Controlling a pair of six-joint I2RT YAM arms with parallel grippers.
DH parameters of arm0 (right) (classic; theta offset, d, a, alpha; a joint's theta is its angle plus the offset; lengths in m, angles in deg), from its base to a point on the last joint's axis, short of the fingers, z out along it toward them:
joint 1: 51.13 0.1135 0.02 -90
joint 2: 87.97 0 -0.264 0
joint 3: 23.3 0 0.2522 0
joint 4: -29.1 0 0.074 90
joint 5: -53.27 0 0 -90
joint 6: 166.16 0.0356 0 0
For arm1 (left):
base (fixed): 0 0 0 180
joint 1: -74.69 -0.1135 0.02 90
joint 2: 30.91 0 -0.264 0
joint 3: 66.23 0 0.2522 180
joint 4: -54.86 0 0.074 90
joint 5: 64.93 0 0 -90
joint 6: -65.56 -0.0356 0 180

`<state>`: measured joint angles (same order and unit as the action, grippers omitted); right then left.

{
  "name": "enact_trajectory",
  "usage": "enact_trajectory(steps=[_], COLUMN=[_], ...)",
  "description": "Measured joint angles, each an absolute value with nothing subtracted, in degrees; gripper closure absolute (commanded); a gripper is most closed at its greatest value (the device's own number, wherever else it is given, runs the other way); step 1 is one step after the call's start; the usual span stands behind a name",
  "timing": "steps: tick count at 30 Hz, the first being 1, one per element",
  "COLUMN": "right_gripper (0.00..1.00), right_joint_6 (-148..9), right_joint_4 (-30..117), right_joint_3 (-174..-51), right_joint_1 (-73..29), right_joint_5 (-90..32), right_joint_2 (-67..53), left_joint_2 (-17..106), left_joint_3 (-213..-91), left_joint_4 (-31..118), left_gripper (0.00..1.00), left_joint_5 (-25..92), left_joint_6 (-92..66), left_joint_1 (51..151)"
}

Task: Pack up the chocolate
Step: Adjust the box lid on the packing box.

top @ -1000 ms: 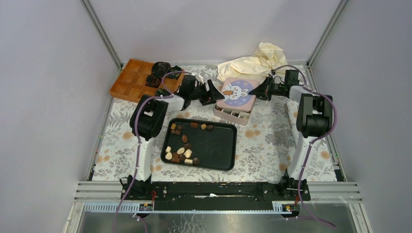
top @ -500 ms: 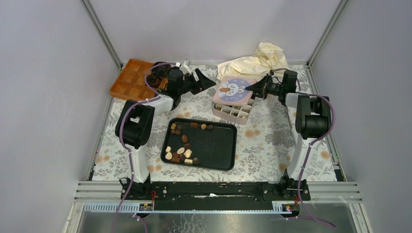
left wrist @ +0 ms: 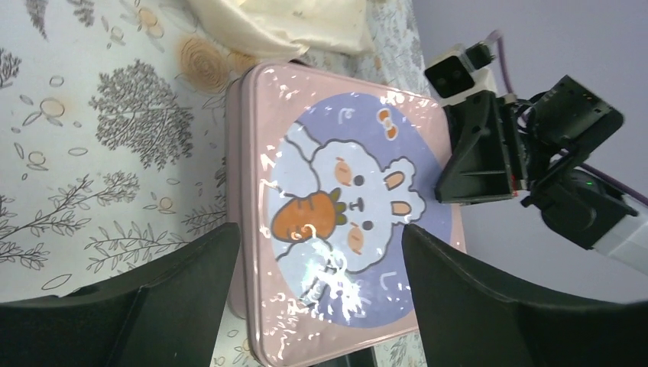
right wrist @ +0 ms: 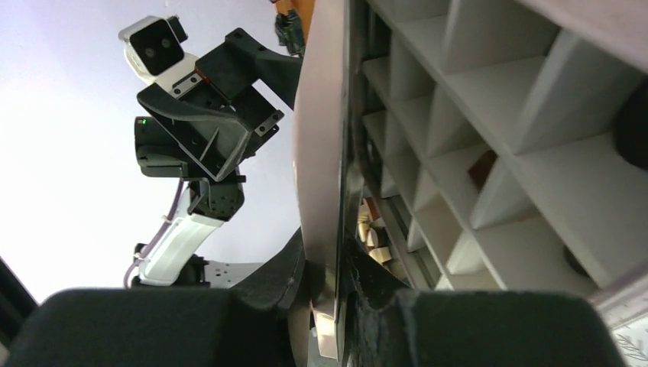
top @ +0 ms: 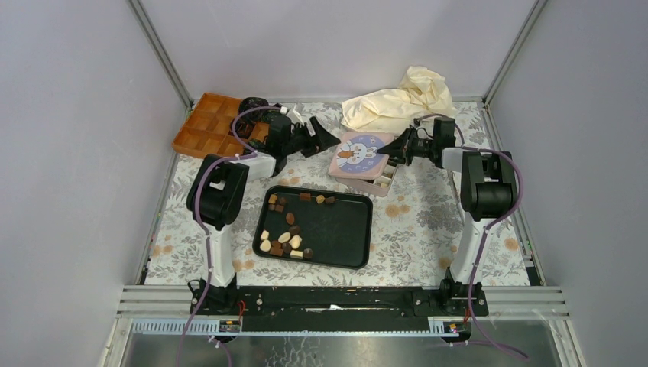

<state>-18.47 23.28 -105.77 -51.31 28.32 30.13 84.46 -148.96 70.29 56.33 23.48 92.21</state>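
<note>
Several small dark, light brown and cream pieces of chocolate lie on the black tray. My right gripper is shut on the right edge of the pink rabbit lid, holding it tilted over the divided white box. In the right wrist view the fingers pinch the lid's rim beside the box cells. My left gripper stands open at the lid's left side. In the left wrist view the rabbit lid shows between the left gripper's spread fingers, without contact.
An orange divided tray and crumpled black-green paper cups sit at the back left. A cream cloth bag lies behind the box. Grey enclosure walls stand on three sides.
The right gripper has shifted the lid a little leftward over the box, baring cells at the right. The left gripper swung back-left, then returned toward the lid's left edge.
</note>
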Motion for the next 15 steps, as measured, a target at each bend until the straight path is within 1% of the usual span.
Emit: enact_trajectory(steps=[7,15], right_gripper=[0.92,0.91], right_joint_6=[-28.0,-29.8], right_joint_4=[31.5,31.8], right_joint_3=[-106.3,-106.3], right_joint_1=[-51.7,-53.2], right_joint_5=[26.7,26.3], right_joint_2=[28.3,26.5], left_joint_2=[89.3,90.7], left_joint_3=[-150.3,-152.6], left_joint_4=[68.3,67.1], left_gripper=[0.15,0.16], left_joint_5=[58.3,59.6], left_joint_6=[23.2,22.7], left_joint_1=[92.2,92.7])
